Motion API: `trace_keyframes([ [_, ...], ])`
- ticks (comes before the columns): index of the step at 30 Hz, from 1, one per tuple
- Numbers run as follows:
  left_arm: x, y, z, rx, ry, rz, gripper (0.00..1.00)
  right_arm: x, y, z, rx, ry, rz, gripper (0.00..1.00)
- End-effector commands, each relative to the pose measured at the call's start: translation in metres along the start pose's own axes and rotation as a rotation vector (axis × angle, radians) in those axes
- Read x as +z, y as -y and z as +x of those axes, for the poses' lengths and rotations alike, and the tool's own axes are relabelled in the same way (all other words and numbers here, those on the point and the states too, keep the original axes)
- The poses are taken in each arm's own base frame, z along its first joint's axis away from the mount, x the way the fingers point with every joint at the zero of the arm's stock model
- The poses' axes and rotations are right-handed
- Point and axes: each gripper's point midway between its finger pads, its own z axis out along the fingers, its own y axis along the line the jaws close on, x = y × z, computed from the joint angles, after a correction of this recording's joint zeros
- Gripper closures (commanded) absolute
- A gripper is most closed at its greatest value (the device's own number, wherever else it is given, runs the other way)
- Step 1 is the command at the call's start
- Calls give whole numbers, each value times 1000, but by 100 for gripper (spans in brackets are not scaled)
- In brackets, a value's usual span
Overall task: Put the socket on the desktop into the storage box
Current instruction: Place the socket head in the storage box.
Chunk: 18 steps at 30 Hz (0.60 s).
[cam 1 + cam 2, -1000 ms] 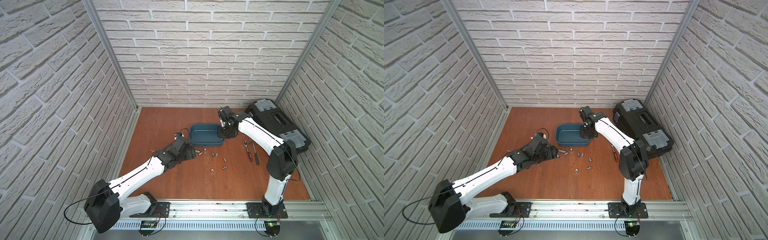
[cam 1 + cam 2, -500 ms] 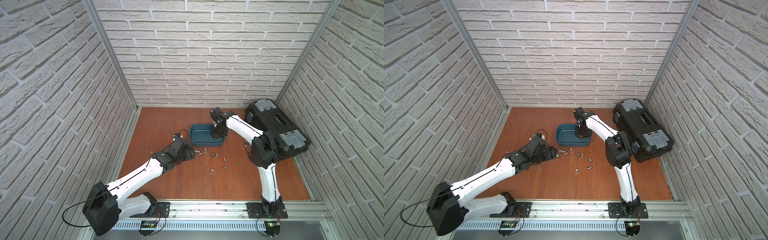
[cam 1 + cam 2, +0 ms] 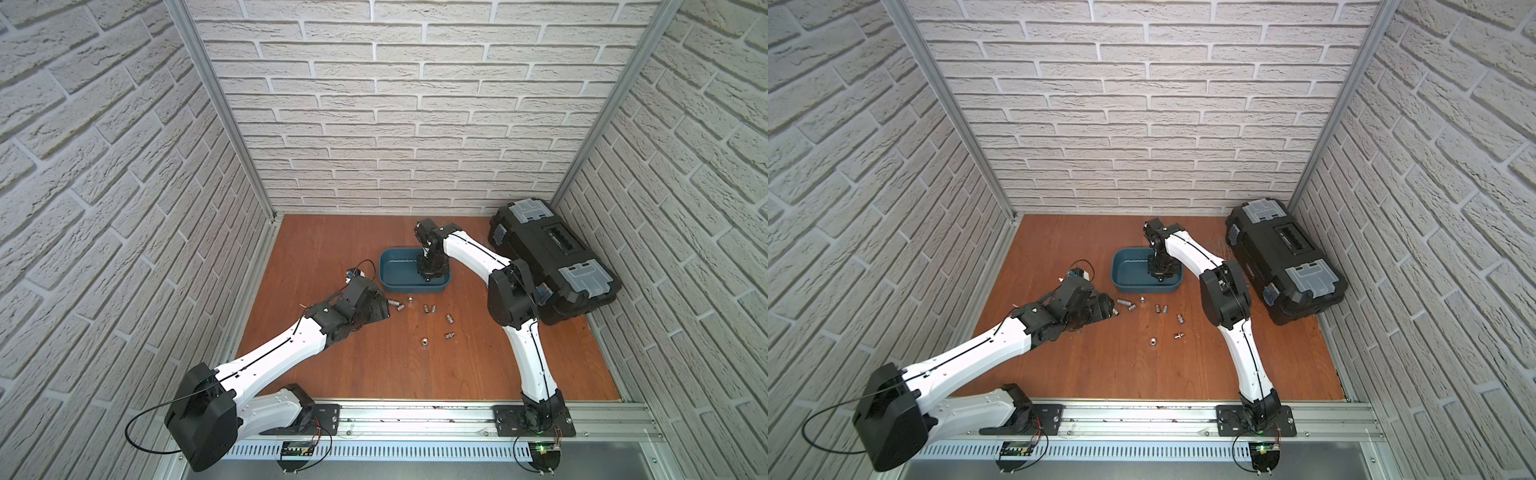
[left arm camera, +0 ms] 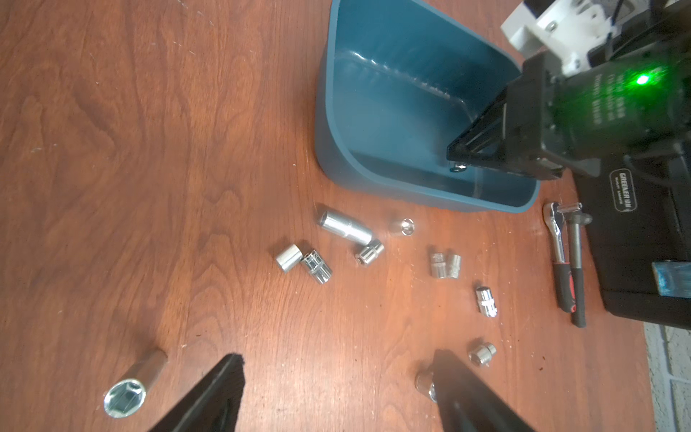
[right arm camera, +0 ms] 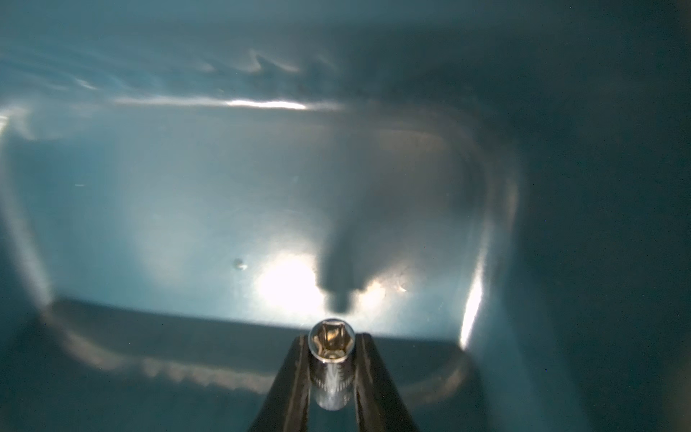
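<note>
The teal storage box (image 3: 397,270) (image 3: 1127,272) stands at the back middle of the desktop (image 3: 328,249). My right gripper (image 3: 430,279) (image 3: 1160,277) (image 5: 331,338) reaches down inside the box, shut on a small chrome socket (image 5: 331,359) held just above the box floor (image 5: 187,205). Its tip (image 4: 457,168) shows in the left wrist view. Several more sockets (image 3: 428,309) (image 4: 344,226) lie scattered on the wood in front of the box. My left gripper (image 3: 384,309) (image 4: 336,357) hovers open beside them, holding nothing.
A black toolbox (image 3: 552,257) (image 3: 1283,249) sits at the back right. A ratchet wrench (image 4: 559,239) and a black-handled tool (image 4: 576,262) lie beside it. One large socket (image 4: 131,385) lies apart near my left gripper. Brick walls close in three sides.
My right gripper has swung left from the box's right rim and dropped into the box with the socket, its elbow folding. The left arm has barely moved.
</note>
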Motion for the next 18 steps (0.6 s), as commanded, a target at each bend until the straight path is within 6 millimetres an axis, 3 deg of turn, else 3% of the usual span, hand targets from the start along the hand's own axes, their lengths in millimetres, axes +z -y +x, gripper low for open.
trace_keyframes([
  [1, 4, -1, -2, -8, 10, 5, 16, -7, 1, -3, 4, 6, 2, 76],
  [9, 4, 0, -4, -8, 12, 5, 16, -22, 4, -5, -2, 32, 10, 53],
  [18, 0, -1, -5, -2, 18, 8, 16, -57, 17, -9, -3, 115, 67, 52],
])
